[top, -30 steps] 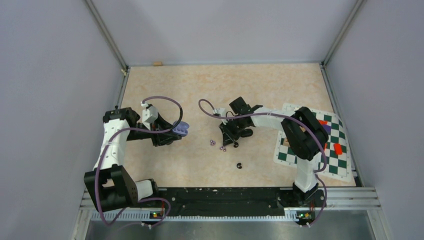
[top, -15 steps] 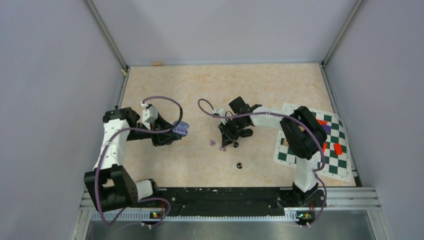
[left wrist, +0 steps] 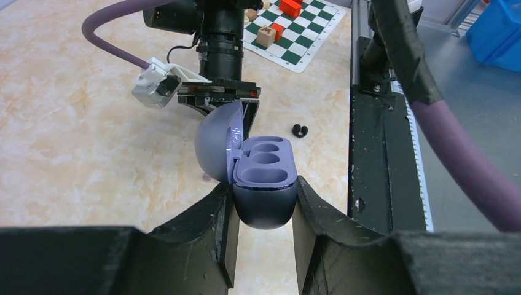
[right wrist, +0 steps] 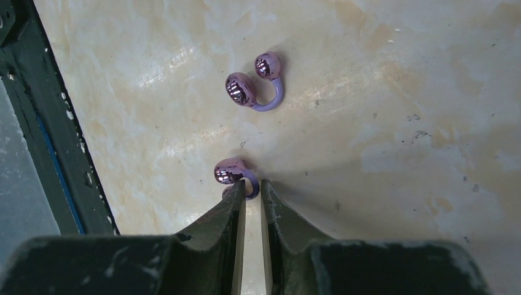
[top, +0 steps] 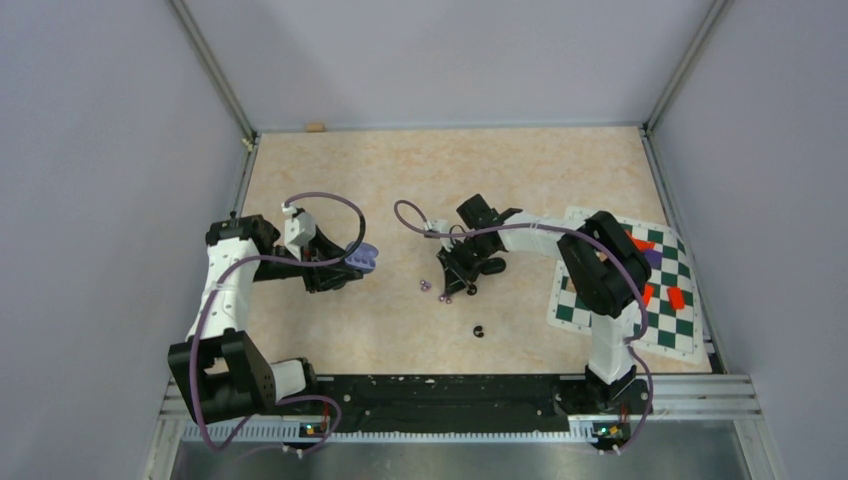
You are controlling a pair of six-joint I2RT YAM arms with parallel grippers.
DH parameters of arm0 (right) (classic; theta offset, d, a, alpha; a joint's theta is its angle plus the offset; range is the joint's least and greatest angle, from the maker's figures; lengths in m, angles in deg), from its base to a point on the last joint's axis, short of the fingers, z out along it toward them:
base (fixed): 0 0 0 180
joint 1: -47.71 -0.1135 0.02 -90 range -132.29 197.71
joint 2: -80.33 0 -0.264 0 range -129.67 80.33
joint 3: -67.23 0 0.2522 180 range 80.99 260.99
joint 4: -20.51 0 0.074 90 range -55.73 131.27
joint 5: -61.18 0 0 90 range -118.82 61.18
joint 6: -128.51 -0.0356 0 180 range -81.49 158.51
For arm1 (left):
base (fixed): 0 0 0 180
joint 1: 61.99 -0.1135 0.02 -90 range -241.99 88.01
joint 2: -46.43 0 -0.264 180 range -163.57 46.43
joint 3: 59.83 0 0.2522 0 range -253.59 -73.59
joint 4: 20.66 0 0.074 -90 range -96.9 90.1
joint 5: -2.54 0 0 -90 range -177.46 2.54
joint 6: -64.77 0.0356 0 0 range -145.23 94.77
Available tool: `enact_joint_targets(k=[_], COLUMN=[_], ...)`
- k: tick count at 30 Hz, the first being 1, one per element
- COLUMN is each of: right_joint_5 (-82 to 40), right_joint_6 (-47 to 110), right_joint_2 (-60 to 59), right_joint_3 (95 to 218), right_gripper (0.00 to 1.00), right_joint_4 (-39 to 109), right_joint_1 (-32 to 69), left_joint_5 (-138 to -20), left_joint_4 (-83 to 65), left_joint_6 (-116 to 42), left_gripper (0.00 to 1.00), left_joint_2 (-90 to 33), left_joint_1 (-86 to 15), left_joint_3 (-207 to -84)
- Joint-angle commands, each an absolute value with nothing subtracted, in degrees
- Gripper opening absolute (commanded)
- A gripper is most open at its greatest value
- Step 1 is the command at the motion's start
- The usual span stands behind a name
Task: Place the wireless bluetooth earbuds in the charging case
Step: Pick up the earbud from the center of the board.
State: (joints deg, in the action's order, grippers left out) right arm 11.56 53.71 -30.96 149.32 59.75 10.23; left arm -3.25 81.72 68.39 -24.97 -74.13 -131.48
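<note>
Left pincer point(left wrist: 263, 189) clamps the lilac oval plastic charging case point(left wrist: 265, 161), lid open. Right of that case, the narrowed right pincer point(right wrist: 253, 189) closes on a glossy purple earbud point(right wrist: 231, 172).

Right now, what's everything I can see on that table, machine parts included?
purple earbuds: two, pale purple, mid-table by the right tool
black earbuds: two seen, glossy black, one nearer the arm bases
charging case: one, purple, lid open, sockets empty, in the left tool
checkered mat: one, green and white, table's right side
blocks: several, red, orange, tan, on the mat
left tool: black, shut on the charging case
right tool: black, nearly shut, tips at one purple earbud
</note>
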Motion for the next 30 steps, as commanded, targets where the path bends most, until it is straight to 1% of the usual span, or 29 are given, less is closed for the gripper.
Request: enact_joint_targets(k=[1,3,7,10,17,24,28,30], right_joint_5=[13.3,15.0,17.9,20.2,18.4,11.4,4.7,1.9], right_joint_6=[55.8,56.1,56.4,56.3,55.3,53.9,54.2,54.9], right_joint_2=[-32.7,-32.6,-31.9,-31.2,-26.2,-15.9,-9.2,-6.2], right_joint_3=[150.4,150.8,151.0,151.0,149.5,146.2,144.9,144.8], right_gripper=[0.13,0.1,0.0,0.0,0.0,0.0,0.0,0.0], right_joint_4=[62.6,63.4,63.8,63.7,60.7,54.6,51.8,51.4], right_joint_1=[9.2,9.2,9.4,10.1,11.4,11.5,11.5,11.5], left_joint_5=[-1.2,-1.2,-1.2,-1.1,-1.1,-1.4,-3.4,-5.5], left_joint_4=[84.0,84.0,84.0,84.1,84.0,84.0,83.8,80.2], left_joint_6=[69.8,69.8,69.8,69.8,70.0,69.8,68.4,63.3], left_gripper=[0.0,0.0,0.0,0.0,0.0,0.0,0.0,0.0], left_joint_2=[-24.3,-24.3,-24.2,-24.3,-24.6,-25.1,-24.5,-24.1], left_joint_1=[-74.5,-74.4,-74.5,-74.4,-74.4,-74.3,-72.5,-70.8], left_joint_3=[-133.0,-133.0,-133.0,-133.0,-133.0,-134.0,-136.3,-138.0])
